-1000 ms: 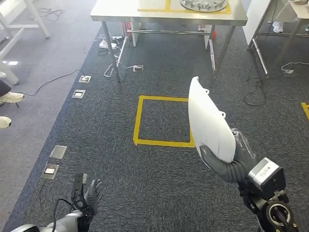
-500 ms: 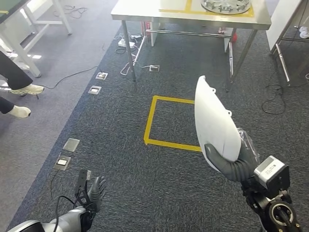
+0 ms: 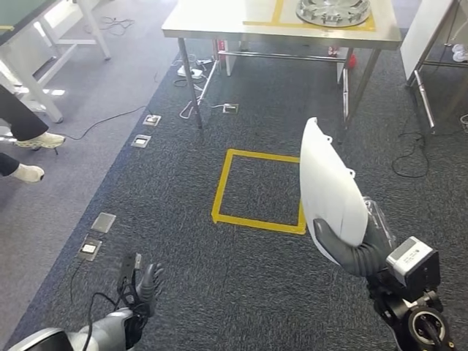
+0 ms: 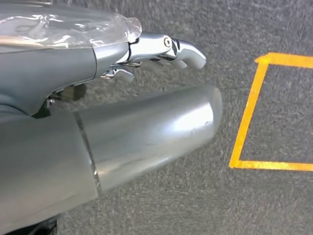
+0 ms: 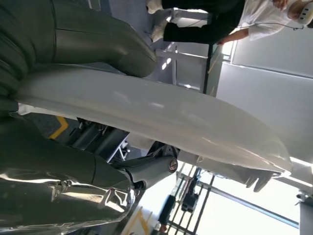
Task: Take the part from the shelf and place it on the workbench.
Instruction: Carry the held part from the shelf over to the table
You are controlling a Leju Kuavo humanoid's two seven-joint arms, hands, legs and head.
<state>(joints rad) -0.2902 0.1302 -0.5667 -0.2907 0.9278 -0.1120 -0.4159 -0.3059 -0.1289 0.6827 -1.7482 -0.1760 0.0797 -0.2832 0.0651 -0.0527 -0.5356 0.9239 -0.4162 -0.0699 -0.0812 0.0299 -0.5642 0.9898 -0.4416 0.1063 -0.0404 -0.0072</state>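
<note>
- Currently the right hand (image 3: 353, 252) grips the white part (image 3: 329, 189) at its lower end, thumb wrapped across the near face and the dark fingers (image 5: 147, 169) behind it in the right wrist view; the part stands nearly upright above the carpet, well short of the workbench (image 3: 221, 22).
- Low at the robot's side, the left hand (image 3: 145, 287) holds nothing, its fingers loosely apart above the carpet.
- Compared with the two earlier head views, the whole scene has shifted: the workbench and the yellow tape square (image 3: 259, 189) sit differently in the picture while the part keeps its place in the hand. That reads as the camera turning or walking, not the things moving, so the carry is likely under way and the placing is not yet done.
- As for materials, the part is a smooth, glossy, curved white shell, thin-edged, with small tabs along one rim; probably rigid plastic and slippery under a thumb.
- Further out, the carpet (image 3: 165, 205) is dark and speckled, the workbench top pale with metal legs, and a ribbed silver disc (image 3: 333, 10) lies on it inside yellow tape.
- Near the left edge, a person's feet (image 3: 28, 156) rest on the lighter floor.
</note>
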